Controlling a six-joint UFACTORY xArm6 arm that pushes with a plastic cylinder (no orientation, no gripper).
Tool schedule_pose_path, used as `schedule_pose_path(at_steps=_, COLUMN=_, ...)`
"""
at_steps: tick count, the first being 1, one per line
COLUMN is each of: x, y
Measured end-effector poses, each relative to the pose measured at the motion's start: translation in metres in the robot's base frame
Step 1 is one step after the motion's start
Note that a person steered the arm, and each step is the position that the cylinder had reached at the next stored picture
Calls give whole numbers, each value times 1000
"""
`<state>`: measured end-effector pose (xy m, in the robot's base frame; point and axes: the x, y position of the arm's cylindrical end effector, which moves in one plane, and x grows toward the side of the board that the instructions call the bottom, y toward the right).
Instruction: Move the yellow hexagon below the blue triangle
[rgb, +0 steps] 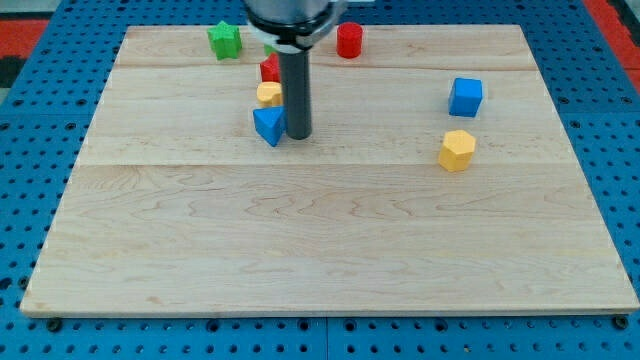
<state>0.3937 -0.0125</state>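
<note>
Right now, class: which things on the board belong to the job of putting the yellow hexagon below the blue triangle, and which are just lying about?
Job: yellow hexagon, blue triangle, my tip beside the triangle's right.

Lying about: blue cube, green block, red cylinder, red block, small yellow block.

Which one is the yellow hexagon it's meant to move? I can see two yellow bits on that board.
Look at the wooden board's right half, far from my tip. Just below and a little to the left of the blue cube sits the yellow hexagon, alone with bare wood around it. The other yellow block is crowded against the rod, between a red block and the blue triangle.
</note>
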Motion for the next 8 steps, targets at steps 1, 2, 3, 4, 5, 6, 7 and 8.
schedule_pose_path(at_steps=1, x=-14, y=65)
schedule_pose_path(at_steps=2, x=-17, y=133)
schedule_pose_path(at_steps=3, x=-8, y=208)
schedule_pose_path(at_steps=4, x=18, y=208)
schedule_pose_path(at_steps=5, x=56, y=184)
schedule_pose_path(at_steps=6, x=47, y=125)
schedule_pose_path(at_steps=7, x=38, y=136)
schedule_pose_path(at_steps=8, x=14, y=104)
